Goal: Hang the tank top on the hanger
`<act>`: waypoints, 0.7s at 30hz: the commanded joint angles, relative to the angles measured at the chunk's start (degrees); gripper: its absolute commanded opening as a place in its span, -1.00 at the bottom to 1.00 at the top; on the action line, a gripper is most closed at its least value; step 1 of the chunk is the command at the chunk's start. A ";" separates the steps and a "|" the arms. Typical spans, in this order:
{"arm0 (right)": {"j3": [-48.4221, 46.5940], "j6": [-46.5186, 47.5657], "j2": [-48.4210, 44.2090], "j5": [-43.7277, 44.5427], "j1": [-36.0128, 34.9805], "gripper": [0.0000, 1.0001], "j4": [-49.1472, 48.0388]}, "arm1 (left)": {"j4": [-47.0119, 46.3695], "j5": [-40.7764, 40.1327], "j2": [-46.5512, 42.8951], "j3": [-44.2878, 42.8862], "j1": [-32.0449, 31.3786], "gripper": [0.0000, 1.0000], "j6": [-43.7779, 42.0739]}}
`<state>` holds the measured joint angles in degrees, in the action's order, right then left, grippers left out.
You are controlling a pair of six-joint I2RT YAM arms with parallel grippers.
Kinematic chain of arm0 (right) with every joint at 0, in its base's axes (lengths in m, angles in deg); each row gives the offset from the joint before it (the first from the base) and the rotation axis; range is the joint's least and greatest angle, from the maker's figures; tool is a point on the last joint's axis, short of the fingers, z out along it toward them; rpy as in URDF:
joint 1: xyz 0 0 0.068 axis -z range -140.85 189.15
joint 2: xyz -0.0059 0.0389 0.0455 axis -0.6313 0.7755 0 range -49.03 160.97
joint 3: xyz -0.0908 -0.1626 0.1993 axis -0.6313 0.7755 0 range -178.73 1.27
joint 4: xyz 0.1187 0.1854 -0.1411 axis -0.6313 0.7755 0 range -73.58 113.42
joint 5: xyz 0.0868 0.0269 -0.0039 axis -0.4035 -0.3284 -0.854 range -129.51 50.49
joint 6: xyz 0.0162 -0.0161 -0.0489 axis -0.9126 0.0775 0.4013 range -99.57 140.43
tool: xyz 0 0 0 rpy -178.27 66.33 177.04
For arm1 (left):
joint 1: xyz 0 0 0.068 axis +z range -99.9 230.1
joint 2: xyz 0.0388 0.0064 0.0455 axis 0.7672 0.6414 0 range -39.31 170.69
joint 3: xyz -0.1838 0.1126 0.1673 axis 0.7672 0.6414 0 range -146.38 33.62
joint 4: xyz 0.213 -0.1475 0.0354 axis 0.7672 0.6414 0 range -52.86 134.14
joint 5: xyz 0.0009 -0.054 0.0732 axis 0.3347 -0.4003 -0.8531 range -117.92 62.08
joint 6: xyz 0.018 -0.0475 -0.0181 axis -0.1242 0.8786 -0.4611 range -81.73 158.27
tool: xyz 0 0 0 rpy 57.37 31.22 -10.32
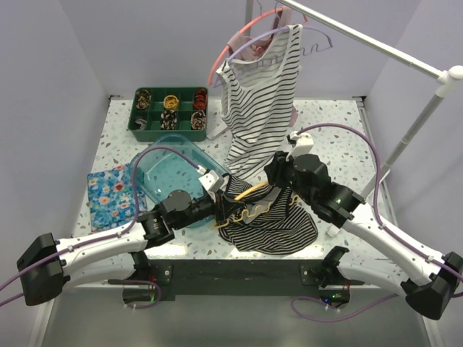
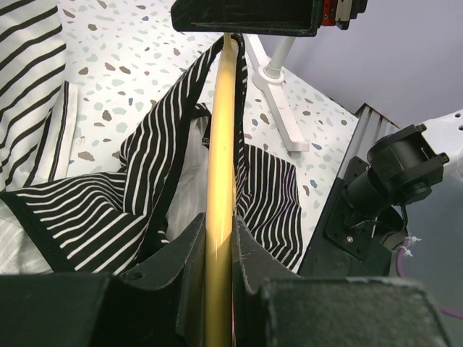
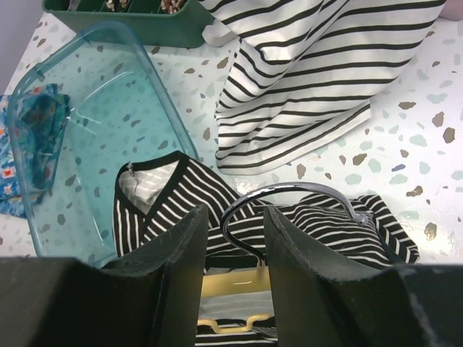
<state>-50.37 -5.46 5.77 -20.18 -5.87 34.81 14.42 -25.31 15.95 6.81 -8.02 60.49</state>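
Black white-striped tank top (image 1: 278, 235), yellow hanger (image 2: 221, 144), teal bin (image 3: 94, 130)

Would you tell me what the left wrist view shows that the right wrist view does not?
Only the left wrist: the left gripper shut on the hanger at its yellow arm, and the rack's white foot. Only the right wrist: the right gripper with open jaws either side of the metal hook, the bin, the green tray and the floral cloth. Both: the tank top, the hanger, the white striped top and the table.
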 commanded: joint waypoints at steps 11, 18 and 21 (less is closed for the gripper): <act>2.15 0.93 1.88 4.57 -0.86 -0.35 -4.77 | -7.43 -0.68 0.46 -3.60 0.21 -1.00 3.36; 1.80 1.81 2.15 6.77 -1.22 -1.00 -4.42 | -7.51 -0.77 1.51 -4.30 0.30 -1.00 3.89; 1.80 2.60 2.15 7.30 -1.39 -1.00 -4.16 | -6.38 -1.38 1.86 -5.35 0.21 -1.00 4.24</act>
<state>-47.87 2.12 8.24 -14.63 -7.05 35.86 15.04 -24.92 17.92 5.74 -8.00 63.26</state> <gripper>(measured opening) 0.077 0.203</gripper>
